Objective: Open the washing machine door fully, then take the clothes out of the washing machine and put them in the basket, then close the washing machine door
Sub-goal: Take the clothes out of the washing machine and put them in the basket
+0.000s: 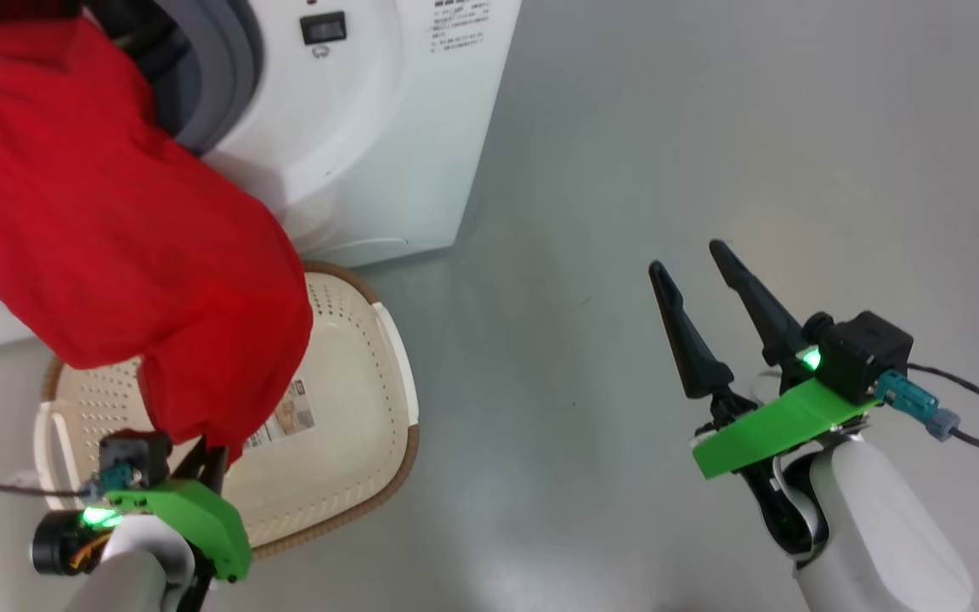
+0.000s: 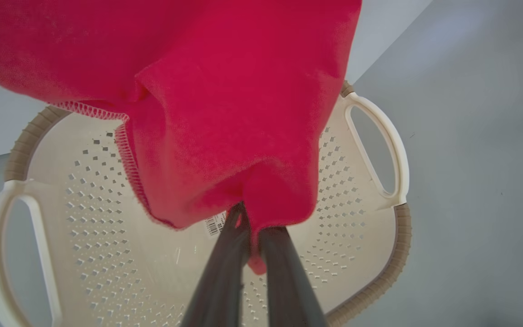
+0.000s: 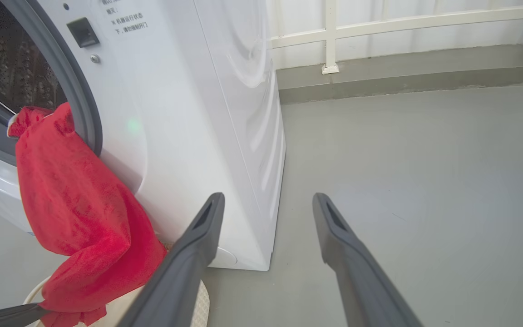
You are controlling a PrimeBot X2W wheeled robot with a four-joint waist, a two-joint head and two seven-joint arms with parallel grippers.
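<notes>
- Hanging above the basket (image 1: 353,476), a red garment (image 1: 116,229) is pinched at its lower edge by the left gripper (image 2: 250,218).
- Its upper end is draped from the washing machine (image 1: 387,153) opening behind the basket.
- The right gripper (image 1: 687,257) is held spread and empty, well apart from the basket.

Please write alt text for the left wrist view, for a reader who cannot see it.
The left gripper, shut, pinches a red garment that hangs above the cream basket, with grey floor beyond.
</notes>
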